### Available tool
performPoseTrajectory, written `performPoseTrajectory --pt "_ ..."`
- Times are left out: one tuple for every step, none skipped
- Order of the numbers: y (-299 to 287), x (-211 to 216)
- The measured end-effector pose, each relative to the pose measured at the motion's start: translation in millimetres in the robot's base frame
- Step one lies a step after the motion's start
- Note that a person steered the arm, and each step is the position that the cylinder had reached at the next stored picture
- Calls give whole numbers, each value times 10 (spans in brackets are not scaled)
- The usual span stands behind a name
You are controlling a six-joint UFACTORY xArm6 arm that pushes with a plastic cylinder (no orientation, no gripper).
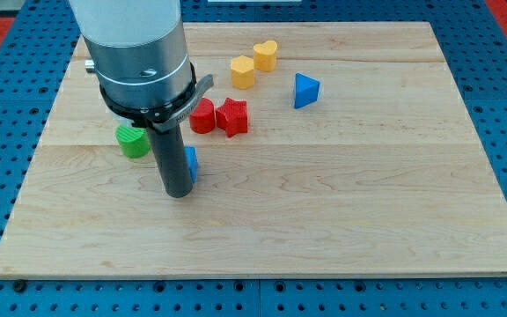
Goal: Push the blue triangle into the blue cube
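The blue triangle lies on the wooden board in the upper middle-right of the view. The blue cube sits left of centre, mostly hidden behind my rod; only its right edge shows. My tip rests on the board just left of and slightly below the blue cube, touching or nearly touching it. The blue triangle is far from my tip, up and to the right.
A red cylinder and a red star sit side by side above the blue cube. A yellow hexagon and a yellow heart lie near the top. A green cylinder is left of my rod.
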State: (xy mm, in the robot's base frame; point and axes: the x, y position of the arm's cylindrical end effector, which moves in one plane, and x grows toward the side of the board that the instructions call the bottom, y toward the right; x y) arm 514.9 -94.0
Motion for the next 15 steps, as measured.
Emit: performPoseTrajectory --pt "0 -40" --pt "16 -52" --pt "16 -52" --pt "273 156" --pt "1105 26" --pt "1880 -600" --pt "2374 -1275" --pt "2319 -1904" --pt "1981 -1890" --pt "1728 -1691" --pt "1762 -1982" --pt "1172 -1888" --pt "1399 -1629" --pt "1466 -1601" --pt "1526 -1476"
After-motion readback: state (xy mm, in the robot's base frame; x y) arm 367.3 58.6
